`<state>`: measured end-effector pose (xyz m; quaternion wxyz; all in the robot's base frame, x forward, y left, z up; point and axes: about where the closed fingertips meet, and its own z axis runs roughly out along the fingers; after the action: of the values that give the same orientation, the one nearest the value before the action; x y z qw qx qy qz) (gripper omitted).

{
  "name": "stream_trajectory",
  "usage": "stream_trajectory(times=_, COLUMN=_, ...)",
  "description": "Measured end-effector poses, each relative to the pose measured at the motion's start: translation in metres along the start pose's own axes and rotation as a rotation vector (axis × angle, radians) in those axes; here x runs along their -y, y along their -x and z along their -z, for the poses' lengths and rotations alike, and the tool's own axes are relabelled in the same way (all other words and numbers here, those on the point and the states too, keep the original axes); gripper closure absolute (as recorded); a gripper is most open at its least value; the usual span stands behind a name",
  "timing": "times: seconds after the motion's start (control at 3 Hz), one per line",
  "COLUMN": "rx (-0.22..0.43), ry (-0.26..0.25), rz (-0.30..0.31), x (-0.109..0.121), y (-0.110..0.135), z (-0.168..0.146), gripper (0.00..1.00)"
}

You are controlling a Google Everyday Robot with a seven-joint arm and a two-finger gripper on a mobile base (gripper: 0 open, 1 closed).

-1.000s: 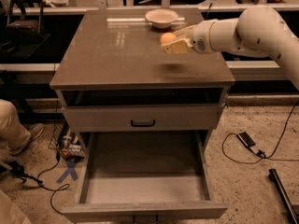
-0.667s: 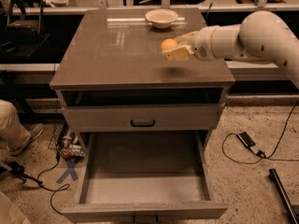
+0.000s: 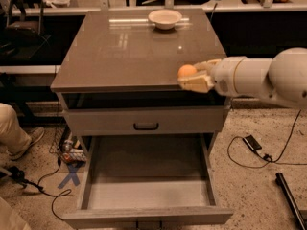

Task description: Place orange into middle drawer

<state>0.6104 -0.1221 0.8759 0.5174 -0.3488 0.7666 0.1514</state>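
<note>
The orange (image 3: 186, 71) is a small round orange-yellow fruit held in my gripper (image 3: 192, 78), which is shut on it. The gripper and its white arm (image 3: 259, 78) reach in from the right, over the front right edge of the cabinet top (image 3: 134, 51), above the drawers. The middle drawer (image 3: 146, 186) is pulled out wide below, its flat grey floor bare, with low side walls and a grey front panel (image 3: 148, 217). The orange is well above the drawer and toward its right side.
A shallow white bowl (image 3: 165, 18) stands at the back of the cabinet top. The drawer above (image 3: 144, 121), with a black bar handle (image 3: 146, 126), is closed. Cables and a blue cross mark (image 3: 71, 176) lie on the floor at left; a person's leg (image 3: 12, 128) is at far left.
My gripper has carried the orange from over the back right of the cabinet top forward and down to its front right edge.
</note>
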Motion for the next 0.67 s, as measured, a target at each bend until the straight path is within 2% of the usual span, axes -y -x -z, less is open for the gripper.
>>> stream_trajectory(times=0.33, rx=-0.11, ry=-0.003, rz=-0.01, x=-0.03, y=-0.039, z=0.015, gripper=1.0)
stream_trajectory(times=0.67, rx=-0.278, ry=0.04, rz=-0.025, x=-0.047, y=-0.091, z=-0.007, gripper=1.0)
